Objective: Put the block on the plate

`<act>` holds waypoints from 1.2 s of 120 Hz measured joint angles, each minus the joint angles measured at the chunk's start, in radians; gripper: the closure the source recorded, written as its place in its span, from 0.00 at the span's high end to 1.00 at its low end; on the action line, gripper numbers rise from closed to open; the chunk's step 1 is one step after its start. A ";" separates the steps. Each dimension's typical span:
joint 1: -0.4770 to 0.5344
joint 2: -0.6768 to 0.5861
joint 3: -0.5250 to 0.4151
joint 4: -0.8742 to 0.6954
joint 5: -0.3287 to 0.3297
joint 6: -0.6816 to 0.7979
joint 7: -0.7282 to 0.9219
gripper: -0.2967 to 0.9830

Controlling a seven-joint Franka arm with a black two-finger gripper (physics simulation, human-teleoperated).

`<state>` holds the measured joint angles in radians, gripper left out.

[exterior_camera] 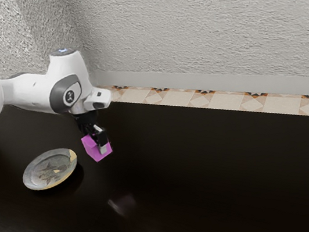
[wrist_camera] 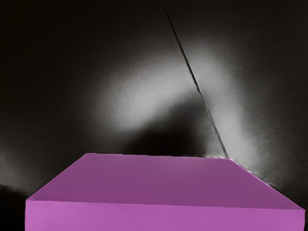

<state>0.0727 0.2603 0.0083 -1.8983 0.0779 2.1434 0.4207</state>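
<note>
My gripper [exterior_camera: 101,143] is in the exterior view, pointing down and shut on the magenta block [exterior_camera: 92,148], one finger showing against its near side. The block is held up off the table, with a faint pinkish reflection below it. In the wrist view the block [wrist_camera: 159,183] lies large along the lower edge, right under my hand. The round grey plate [exterior_camera: 33,175] with a patterned centre rests on the table, apart from the block, toward the exterior view's left.
The dark, glossy table [exterior_camera: 229,180] stretches under the arm and plate. Behind it run a patterned tile strip [exterior_camera: 229,102] and a rough grey wall [exterior_camera: 204,20]. In the wrist view a thin dark seam [wrist_camera: 192,74] crosses the surface.
</note>
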 joint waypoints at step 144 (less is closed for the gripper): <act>0.760 0.160 -0.468 0.031 0.224 -0.006 -0.008 0.52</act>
<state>0.8322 0.4203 -0.4601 -1.8674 0.3023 2.1373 0.4132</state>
